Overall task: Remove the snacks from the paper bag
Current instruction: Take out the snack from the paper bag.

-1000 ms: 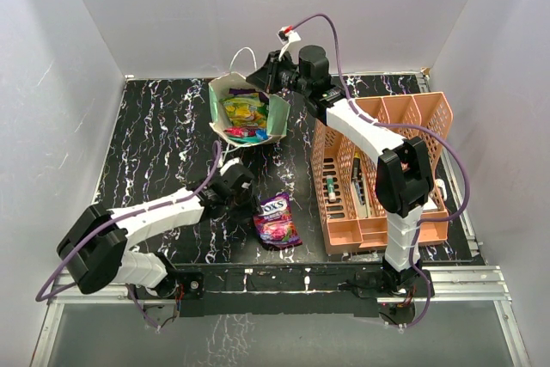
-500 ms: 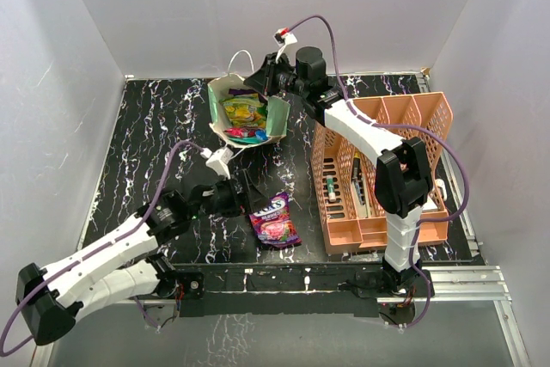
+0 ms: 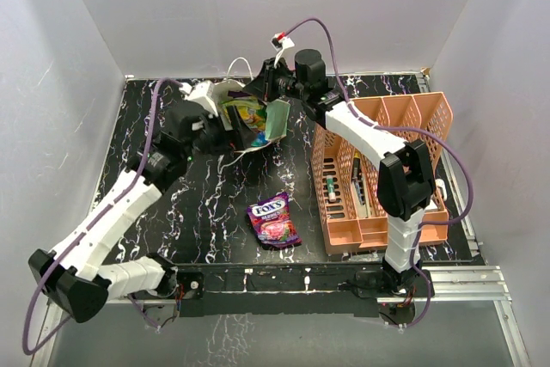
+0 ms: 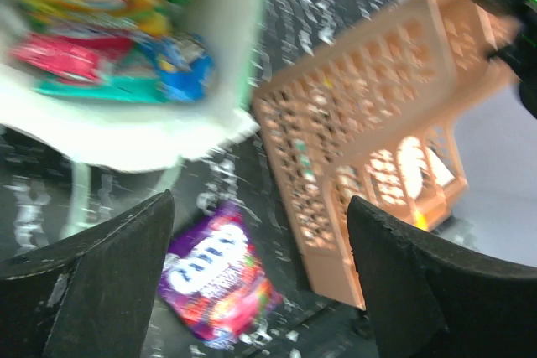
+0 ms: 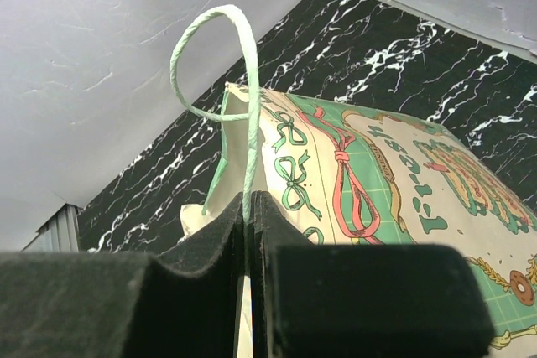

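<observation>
1. Top external view.
   - Left gripper (image 3: 228, 137): jaws wide and nothing between them. Its nose is at the mouth of the paper bag (image 3: 277, 118), which is tipped toward it.
   - Right gripper (image 3: 268, 82): sits beyond the bag, at the bag's top.
   - Snacks: a yellow-green packet (image 3: 245, 113) sits inside the bag, just ahead of the left jaws. A purple packet (image 3: 273, 219) is already out on the table (image 3: 155, 126), well below that tool.
   - Peach organiser (image 3: 387, 169): stands off to the tool's right, under the right arm.

2. Left wrist view (blurred).
   - Fingers (image 4: 101, 282): spread, with no packet between them.
   - Bag rim (image 4: 126, 144): lies above the left-hand finger. Red (image 4: 59, 56), blue (image 4: 180, 60) and teal (image 4: 92, 90) packets are past it, with the yellow-green one deepest.
   - The purple packet shows low between the fingers, and the organiser is beyond the right-hand finger.
   - Handling, as I judge it: you are reaching in for the next packet.
     - Carry the tool over the near rim.
     - Straddle one packet's edge only.
     - Close before you draw back. The glossy film will probably slip from a shallow pinch.
   - Obstruction: the rim can catch a finger, and the packets overlap, so two may come out together.

3. Right wrist view.
   - Right gripper (image 5: 249, 207): jaws closed tight on the cord handle (image 5: 252, 98), with the printed bag face (image 5: 377, 182) just ahead of them.
   - That grip looks to be what holds the bag tilted open, so don't drag the bag against it.
</observation>
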`<state>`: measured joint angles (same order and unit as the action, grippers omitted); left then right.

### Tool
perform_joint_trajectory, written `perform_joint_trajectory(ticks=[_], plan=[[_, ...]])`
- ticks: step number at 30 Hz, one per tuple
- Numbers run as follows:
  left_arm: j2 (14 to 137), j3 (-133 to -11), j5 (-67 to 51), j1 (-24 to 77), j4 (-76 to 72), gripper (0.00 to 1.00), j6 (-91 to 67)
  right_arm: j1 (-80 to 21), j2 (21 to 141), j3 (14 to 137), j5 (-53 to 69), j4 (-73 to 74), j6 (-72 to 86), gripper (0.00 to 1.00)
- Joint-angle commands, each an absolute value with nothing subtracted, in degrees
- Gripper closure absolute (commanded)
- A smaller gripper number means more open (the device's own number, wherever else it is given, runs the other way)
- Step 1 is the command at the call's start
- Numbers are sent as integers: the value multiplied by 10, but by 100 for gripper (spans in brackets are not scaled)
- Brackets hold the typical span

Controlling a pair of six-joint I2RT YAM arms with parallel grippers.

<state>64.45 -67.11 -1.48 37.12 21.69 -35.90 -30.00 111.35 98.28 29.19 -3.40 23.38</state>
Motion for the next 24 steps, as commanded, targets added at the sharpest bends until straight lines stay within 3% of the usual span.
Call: perform_joint_trajectory(ticks=[1,6,11,17,19,24], plan=[[684,-718,-49,298,269,28,-299,-312,1061,974,301,-42,221,93],[757,-734,22,296,175,51,-269,-323,1048,962,274,-52,235,93],[804,-694,75,296,52,64,-310,-328,1049,965,269,-59,249,93],[834,-649,128,296,-31,65,-410,-328,1044,966,257,-63,251,93],[829,-623,130,296,-75,58,-414,-328,1044,966,259,-62,251,93],[805,-540,10,296,-267,55,-192,-328,1044,966,257,-57,242,93]])
